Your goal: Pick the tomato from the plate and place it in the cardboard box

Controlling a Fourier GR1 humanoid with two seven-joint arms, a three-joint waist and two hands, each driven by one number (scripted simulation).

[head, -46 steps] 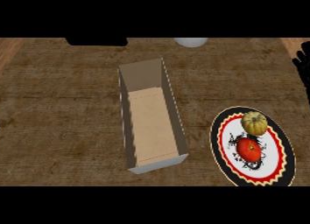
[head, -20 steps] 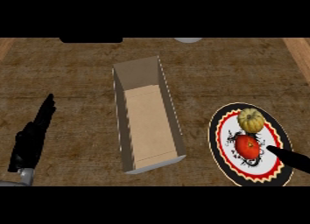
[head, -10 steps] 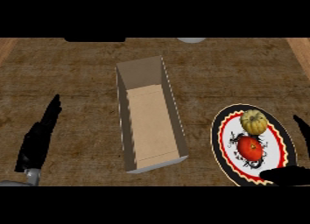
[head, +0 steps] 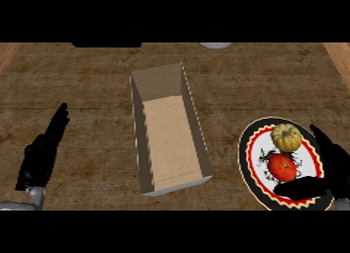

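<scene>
A red tomato lies on the round plate at the lower right, with a yellow-green squash just behind it. The long, narrow cardboard box stands open in the middle of the counter with nothing inside. My right hand sits over the plate's right side, open, fingers stretched along the rim and thumb reaching under the tomato; it does not grip it. Far to the left, my left hand rests open, fingers straight and pointing away.
The counter is dark wood grain. A pale round object and a dark shape show at the far edge. Lighter wood strips run along both sides.
My right hand has come in from the lower right onto the plate and now brackets the tomato. My left hand has risen into view at the left. Tomato, squash and box have not moved.
</scene>
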